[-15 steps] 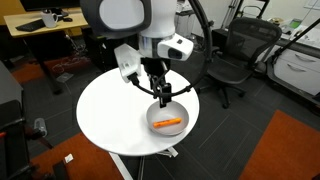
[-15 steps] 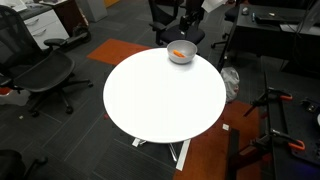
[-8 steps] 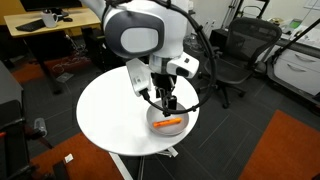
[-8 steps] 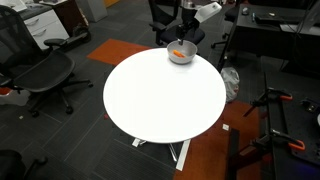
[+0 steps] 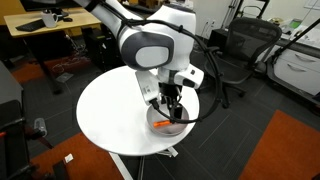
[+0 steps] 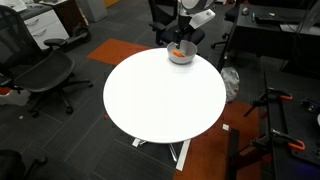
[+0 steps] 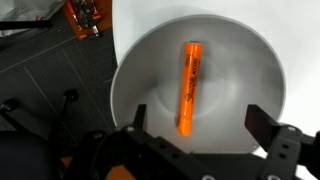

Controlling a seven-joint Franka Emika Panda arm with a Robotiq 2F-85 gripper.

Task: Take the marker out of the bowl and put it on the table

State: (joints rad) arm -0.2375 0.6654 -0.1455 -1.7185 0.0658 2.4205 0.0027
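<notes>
The orange marker [image 7: 188,88] lies inside the grey-white bowl [image 7: 250,60], seen from straight above in the wrist view. The bowl sits near the edge of the round white table [image 5: 110,110] in both exterior views [image 6: 160,100]. My gripper [image 7: 198,125] is open, its two dark fingers hanging just over the bowl on either side of the marker's near end, not touching it. In an exterior view the gripper [image 5: 170,112] reaches down over the bowl [image 5: 180,129] and leaves most of the marker [image 5: 163,126] in sight. In an exterior view the bowl [image 6: 180,55] shows with the gripper [image 6: 183,40] above it.
Black office chairs [image 5: 232,55] [image 6: 45,70] stand around the table. A wooden desk [image 5: 45,22] is at the back. An orange object [image 7: 85,18] lies on the floor beyond the table edge. Orange carpet [image 5: 285,150] covers part of the floor.
The arm has swung over the bowl and come down; the open gripper now sits lower, right above the marker. The marker and bowl have not moved.
</notes>
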